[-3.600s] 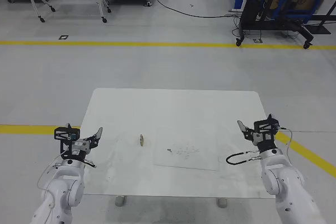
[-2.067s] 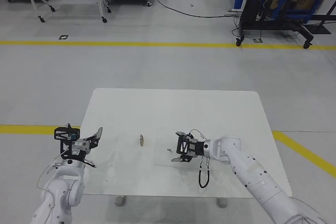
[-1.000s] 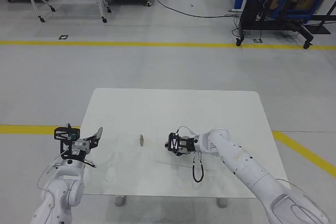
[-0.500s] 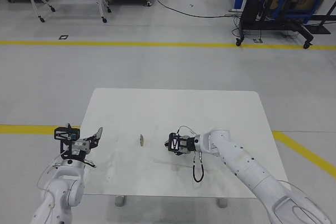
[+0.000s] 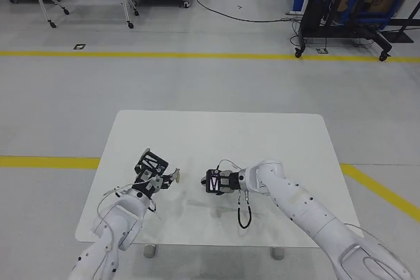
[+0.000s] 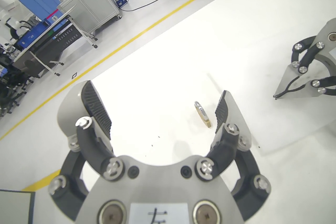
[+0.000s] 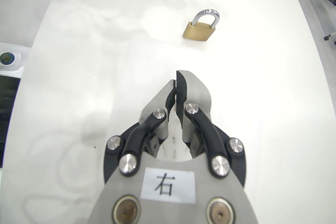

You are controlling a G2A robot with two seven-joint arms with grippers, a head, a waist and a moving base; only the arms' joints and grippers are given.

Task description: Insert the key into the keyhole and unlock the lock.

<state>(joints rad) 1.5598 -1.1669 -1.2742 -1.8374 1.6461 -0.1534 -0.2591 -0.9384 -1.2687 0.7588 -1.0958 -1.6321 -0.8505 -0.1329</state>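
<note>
A brass padlock (image 5: 176, 175) with a silver shackle stands on edge on the white table (image 5: 266, 133). My left gripper (image 5: 166, 179) is just beside it, open, with the padlock (image 6: 202, 114) close to the inner side of one finger (image 6: 225, 109). My right gripper (image 5: 209, 180) is a short way off on the padlock's other side, low over the table and pointed at the padlock (image 7: 201, 26). Its fingers (image 7: 181, 88) are pressed together with only a thin slit between them. The key is hidden between the pads. The right gripper (image 6: 275, 96) tapers to a closed tip.
A faint rectangular sheet (image 5: 238, 203) lies on the table under the right arm. A black cable loop (image 5: 242, 210) hangs from that arm. Yellow floor lines (image 5: 196, 54) run past the table. Racks and carts (image 5: 350, 24) stand far behind.
My left arm has swung in from the table's left edge to the padlock, still open. The right gripper, shut where the key lay, has edged slightly toward the padlock.
</note>
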